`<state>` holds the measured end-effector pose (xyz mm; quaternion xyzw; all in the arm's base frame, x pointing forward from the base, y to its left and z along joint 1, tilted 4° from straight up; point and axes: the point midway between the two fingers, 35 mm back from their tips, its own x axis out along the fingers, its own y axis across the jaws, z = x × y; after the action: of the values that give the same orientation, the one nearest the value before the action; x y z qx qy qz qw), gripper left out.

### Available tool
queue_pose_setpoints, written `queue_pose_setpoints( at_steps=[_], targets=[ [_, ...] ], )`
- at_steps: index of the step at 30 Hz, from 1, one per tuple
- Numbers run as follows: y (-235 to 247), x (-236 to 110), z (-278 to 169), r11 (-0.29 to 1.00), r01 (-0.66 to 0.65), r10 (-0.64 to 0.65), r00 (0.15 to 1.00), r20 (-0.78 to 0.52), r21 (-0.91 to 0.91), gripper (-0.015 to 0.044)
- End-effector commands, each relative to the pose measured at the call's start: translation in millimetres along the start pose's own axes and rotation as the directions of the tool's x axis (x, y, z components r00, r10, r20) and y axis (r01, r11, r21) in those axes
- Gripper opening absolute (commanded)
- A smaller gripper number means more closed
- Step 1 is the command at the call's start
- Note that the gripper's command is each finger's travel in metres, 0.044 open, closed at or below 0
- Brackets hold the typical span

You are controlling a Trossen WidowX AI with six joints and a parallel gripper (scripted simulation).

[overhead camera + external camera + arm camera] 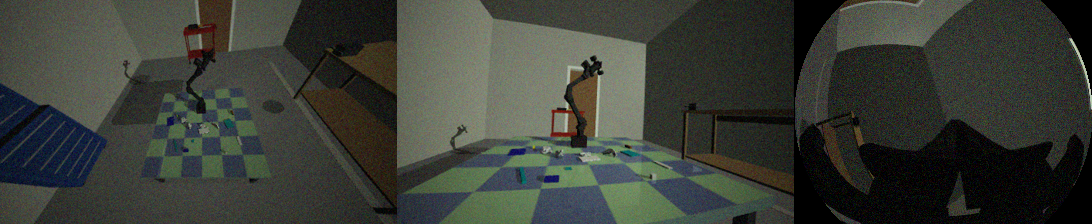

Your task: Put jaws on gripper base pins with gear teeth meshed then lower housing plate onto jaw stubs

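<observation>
Landmark: black arm base (201, 106) (578, 141). White pieces (203, 129) (589, 157) in front of it too small to identify, gear teeth unreadable; blue panel (46, 148) far to one side cut off by top view's edge

Gripper (954, 124): just a big black silhouette down low, lol
Wooden shelf (836, 150): off on the left side
Walls: plain grey, pretty dim

Desk (212, 167) (567, 201): no legible text, numbers or signs on its checkered top.
Small parts on desk: no readable labels or brands.
Red cart (200, 27) (552, 123): no legible marking.
Door (220, 23) (588, 100): no readable sign.
</observation>
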<state>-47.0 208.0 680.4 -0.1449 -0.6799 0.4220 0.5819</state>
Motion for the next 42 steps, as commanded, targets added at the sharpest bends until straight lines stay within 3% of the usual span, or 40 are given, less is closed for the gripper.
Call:
queue_pose_setpoints(
  at_steps=[1,8,18,28,42],
  targets=[
    [30.8,4.0,-34.8,0.997,-0.078,0.078,0.991,-0.110,0.002,0.0000],
    [67.0,-1.2,-88.9,0.984,-0.175,0.174,0.947,-0.271,0.019,0.0000],
    [91.8,-22.8,-161.0,0.973,-0.218,0.228,0.854,-0.467,0.077,0.0000],
    [117.0,-71.0,-240.9,0.954,-0.254,0.293,0.679,-0.673,0.158,0.0000],
    [129.4,-161.4,-322.2,0.931,-0.269,0.343,0.408,-0.846,0.248,0.0000]
  ],
)
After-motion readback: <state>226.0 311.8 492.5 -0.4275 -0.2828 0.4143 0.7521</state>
